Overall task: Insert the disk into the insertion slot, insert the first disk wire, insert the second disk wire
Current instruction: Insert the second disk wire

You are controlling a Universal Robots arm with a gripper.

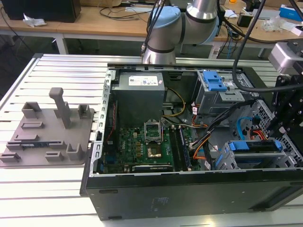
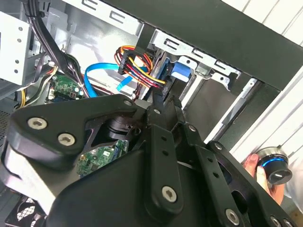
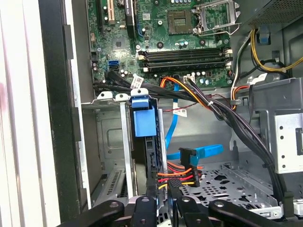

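in the exterior view the disk point(image 1: 255, 145) lies in the insertion slot point(image 1: 226, 160) on the exterior view's right, with the gripper point(image 1: 283, 124) just above it. in the second wrist view the gripper hangs beside the coloured wires point(image 2: 137, 64); whether it is clenched or released i cannot tell. in the first wrist view those wires and a blue cable point(image 3: 203, 152) crowd it, so a slight sideways slip could snag them or skew a plug.
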